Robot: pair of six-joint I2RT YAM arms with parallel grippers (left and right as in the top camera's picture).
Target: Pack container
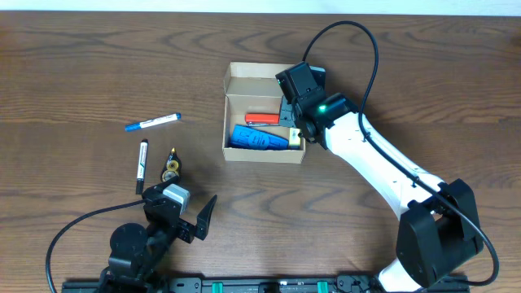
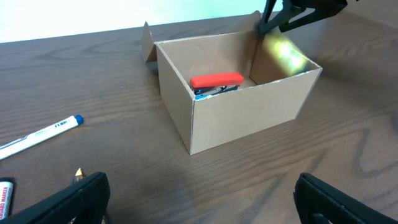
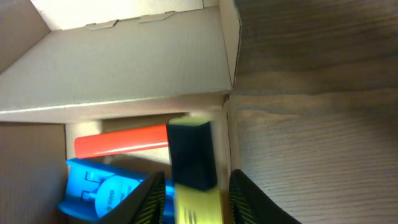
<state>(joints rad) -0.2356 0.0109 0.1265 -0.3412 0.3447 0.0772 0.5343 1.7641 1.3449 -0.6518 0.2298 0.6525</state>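
The container (image 1: pixel 264 156) is an open tan cardboard box at the table's middle, its flap lid folded back. Inside lie a red stapler (image 1: pixel 262 119) and a blue object (image 1: pixel 256 138). My right gripper (image 1: pixel 296 124) hangs over the box's right inner edge. In the right wrist view its fingers (image 3: pixel 191 177) flank a yellow highlighter with a black cap (image 3: pixel 191 155), which looks blurred, with a thin gap on the right side. The stapler (image 3: pixel 121 142) and blue object (image 3: pixel 99 186) lie below. My left gripper (image 1: pixel 183 213) is open and empty, raised near the front edge, facing the box (image 2: pixel 249 118).
A white marker with a blue cap (image 1: pixel 153 122) lies left of the box. A black marker (image 1: pixel 142 165) and a small gold-tipped item (image 1: pixel 171 167) lie just ahead of my left gripper. The right arm's cable arcs above the box's far right.
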